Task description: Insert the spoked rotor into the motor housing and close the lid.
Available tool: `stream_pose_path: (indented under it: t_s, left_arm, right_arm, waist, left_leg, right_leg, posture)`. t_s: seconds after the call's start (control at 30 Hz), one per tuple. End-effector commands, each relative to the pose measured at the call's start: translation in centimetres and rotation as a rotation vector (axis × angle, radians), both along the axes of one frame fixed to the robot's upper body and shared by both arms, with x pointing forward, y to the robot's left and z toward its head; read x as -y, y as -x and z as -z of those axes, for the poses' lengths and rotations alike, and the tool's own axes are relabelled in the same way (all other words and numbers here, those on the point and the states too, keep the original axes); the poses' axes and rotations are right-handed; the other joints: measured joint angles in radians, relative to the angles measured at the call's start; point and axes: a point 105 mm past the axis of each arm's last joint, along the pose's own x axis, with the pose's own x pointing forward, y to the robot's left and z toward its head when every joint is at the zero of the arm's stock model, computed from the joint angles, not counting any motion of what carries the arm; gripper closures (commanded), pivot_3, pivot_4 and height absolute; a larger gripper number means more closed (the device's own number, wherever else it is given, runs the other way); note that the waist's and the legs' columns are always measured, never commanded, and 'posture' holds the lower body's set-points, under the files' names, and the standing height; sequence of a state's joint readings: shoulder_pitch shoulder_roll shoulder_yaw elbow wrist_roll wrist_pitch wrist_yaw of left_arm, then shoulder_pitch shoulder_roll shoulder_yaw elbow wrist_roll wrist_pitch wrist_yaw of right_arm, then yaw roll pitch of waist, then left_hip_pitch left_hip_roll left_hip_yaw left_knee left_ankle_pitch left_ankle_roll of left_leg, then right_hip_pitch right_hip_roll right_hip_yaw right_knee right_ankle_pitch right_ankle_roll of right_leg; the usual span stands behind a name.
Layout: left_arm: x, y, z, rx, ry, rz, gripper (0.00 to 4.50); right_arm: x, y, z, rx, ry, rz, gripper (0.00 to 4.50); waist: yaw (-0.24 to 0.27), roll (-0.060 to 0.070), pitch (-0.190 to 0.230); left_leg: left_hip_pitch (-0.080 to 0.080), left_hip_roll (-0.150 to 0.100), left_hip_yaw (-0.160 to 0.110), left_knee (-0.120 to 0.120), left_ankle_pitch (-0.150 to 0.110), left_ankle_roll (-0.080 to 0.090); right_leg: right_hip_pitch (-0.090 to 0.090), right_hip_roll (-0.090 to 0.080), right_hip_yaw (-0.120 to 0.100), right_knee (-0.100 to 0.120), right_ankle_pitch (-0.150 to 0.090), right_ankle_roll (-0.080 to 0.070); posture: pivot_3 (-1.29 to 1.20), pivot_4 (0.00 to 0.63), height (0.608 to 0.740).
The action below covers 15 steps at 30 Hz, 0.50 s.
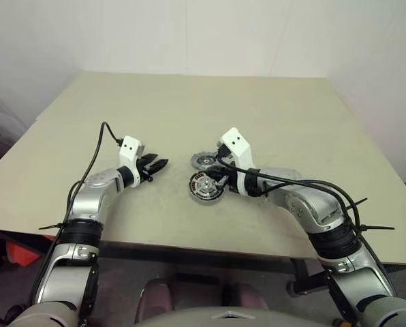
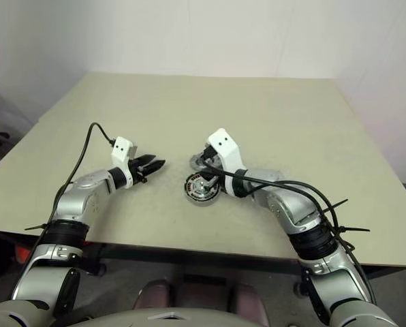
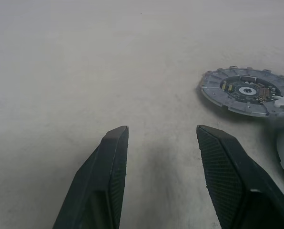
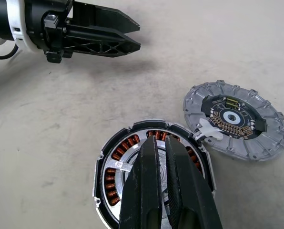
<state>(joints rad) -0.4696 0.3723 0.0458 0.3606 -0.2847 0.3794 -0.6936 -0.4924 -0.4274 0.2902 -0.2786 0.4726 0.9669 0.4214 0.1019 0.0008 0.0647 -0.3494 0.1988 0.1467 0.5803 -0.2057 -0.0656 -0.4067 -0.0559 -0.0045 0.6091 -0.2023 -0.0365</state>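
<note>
Motor housing (image 4: 154, 183) copper-ringed, black-rimmed; lid (image 4: 235, 125) grey; table (image 1: 189, 109) beige.

Two round motor parts are lying on one table (image 1: 278, 109): one motor housing (image 4: 114, 168) ringed with copper windings, and one lid (image 4: 237, 125) with a notched grey rim. Two grippers are showing, the left gripper (image 1: 159, 164) and the right gripper (image 4: 161, 148).
</note>
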Motion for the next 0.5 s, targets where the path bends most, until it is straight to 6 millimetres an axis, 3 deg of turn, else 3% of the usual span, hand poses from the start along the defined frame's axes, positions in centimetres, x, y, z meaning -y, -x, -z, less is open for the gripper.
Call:
stream_pose_path:
  t_s: [0.03,0.13,0.23,0.5]
  left_arm:
    - [-0.2,-0.3,-1.7,0.063,-0.007,-0.002,2.06]
    - [-0.3,-0.3,-1.7,0.063,-0.009,-0.003,2.06]
    - [-0.4,-0.4,-1.8,0.066,-0.010,-0.005,2.06]
    - [-0.4,-0.5,-1.9,0.070,-0.007,-0.009,2.06]
  right_arm:
    - [-0.3,0.0,0.5,-0.013,-0.003,-0.004,4.28]
    - [0.0,0.1,3.3,-0.097,0.014,0.023,4.28]
    - [0.4,-0.2,4.3,-0.111,0.038,0.045,4.28]
    - [0.3,-0.1,0.8,0.022,-0.011,-0.038,4.28]
  waist:
    - [-0.001,-0.001,0.000]
    - [-0.002,-0.002,-0.001]
    - [-0.003,-0.003,-0.002]
    - [-0.002,-0.003,-0.002]
  left_leg:
    - [0.000,0.000,0.000,0.000,0.000,0.000]
    - [0.000,0.000,0.000,0.000,0.000,0.000]
    - [0.000,0.000,0.000,0.000,0.000,0.000]
    - [0.002,0.000,0.000,0.001,0.000,0.000]
  right_leg:
    - [0.000,0.000,0.000,0.000,0.000,0.000]
    - [0.000,0.000,0.000,0.000,0.000,0.000]
    - [0.000,0.000,0.000,0.000,0.000,0.000]
    - [0.003,0.000,0.000,0.000,0.000,0.000]
  posture:
    - [0.00,0.000,0.740]
    - [0.00,0.000,0.740]
    - [0.00,0.000,0.740]
    - [0.00,0.000,0.740]
